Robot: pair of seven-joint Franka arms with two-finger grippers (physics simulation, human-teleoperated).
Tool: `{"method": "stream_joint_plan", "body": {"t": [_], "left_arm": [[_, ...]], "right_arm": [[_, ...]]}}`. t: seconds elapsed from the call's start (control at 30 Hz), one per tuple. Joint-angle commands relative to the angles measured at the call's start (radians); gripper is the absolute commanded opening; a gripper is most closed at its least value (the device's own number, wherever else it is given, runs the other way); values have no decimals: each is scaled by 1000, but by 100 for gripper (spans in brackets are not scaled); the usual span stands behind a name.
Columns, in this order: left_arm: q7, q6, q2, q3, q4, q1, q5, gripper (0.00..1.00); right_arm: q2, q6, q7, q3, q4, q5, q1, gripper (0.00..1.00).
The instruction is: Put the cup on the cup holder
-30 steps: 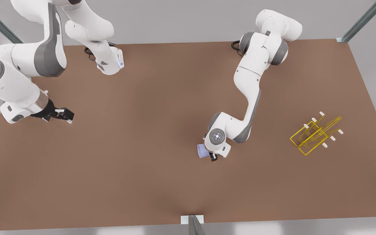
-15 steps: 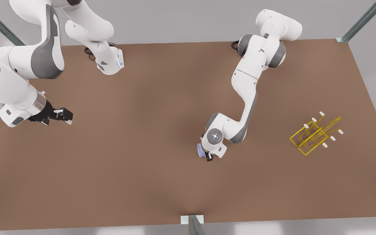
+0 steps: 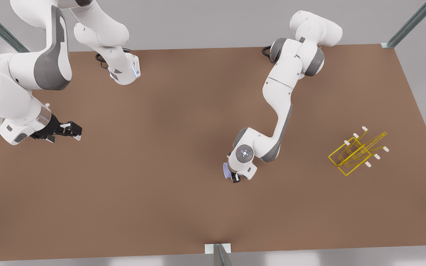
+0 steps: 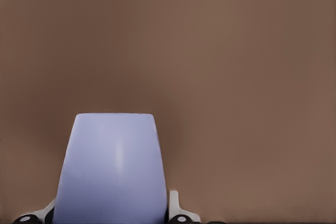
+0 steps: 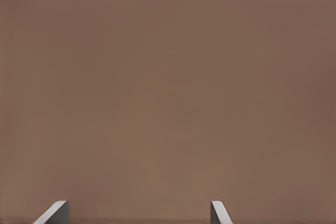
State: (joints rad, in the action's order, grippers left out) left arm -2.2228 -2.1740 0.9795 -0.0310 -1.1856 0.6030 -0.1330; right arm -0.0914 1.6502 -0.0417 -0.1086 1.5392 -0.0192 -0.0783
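The lavender-blue cup [image 3: 226, 169] sits near the table's middle, mostly hidden under the wrist of the left arm. In the left wrist view the cup [image 4: 113, 171] stands between the two fingers [image 4: 174, 206], which press on both of its sides. My left gripper [image 3: 231, 174] is shut on it. The yellow wire cup holder [image 3: 357, 151] with white-tipped pegs rests far off at the front view's right. My right gripper [image 3: 73, 131] waits open above the table at the front view's left, its fingertips [image 5: 58, 209] spread wide over bare wood.
The brown table [image 3: 161, 177] stretches between the cup and the cup holder. Both arm bases stand at the far edge. A metal post [image 3: 220, 255] rises at the near edge, and the table's right edge runs close behind the holder.
The left arm's wrist shifted a little over the cup, covering more of it. The right arm drew back slightly toward the front view's left. The holder stayed put.
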Motion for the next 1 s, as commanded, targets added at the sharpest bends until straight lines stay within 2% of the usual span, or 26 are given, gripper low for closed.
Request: {"method": "stream_joint_plan", "body": {"t": [0.0, 0.13, 0.2, 0.33, 0.47, 0.63, 0.77, 0.9, 0.97], "left_arm": [[69, 23, -15, 0, 1, 0, 4, 74], [71, 129, -84, 0, 8, 9, 16, 75], [69, 252, -139, 0, 9, 8, 71, 75], [51, 445, -174, -9, 9, 40, 274, 75], [-24, 718, -173, -10, 8, 83, 591, 75], [-104, 990, -173, -13, -6, 81, 834, 75], [-129, 999, -173, -29, -138, 43, 1001, 75], [-187, 919, -199, -29, -311, -40, 1168, 75], [-238, 855, -254, -29, -442, -77, 1227, 75]], "right_arm": [[1, -3, -46, 0, -1, 1, -3, 100], [1, -4, -46, 0, -1, 1, -1, 100], [1, -3, -46, 0, -2, 1, -11, 100], [-5, 10, -44, 1, -8, 1, -17, 100], [-13, 23, -46, 0, -11, 5, -17, 100], [-13, 23, -46, -3, -8, 7, -11, 100], [-19, 31, -47, -10, -10, -4, -9, 100], [-11, 8, -69, -39, -24, -1, -11, 100], [1, -32, -76, -71, -25, -1, -9, 100]]}}
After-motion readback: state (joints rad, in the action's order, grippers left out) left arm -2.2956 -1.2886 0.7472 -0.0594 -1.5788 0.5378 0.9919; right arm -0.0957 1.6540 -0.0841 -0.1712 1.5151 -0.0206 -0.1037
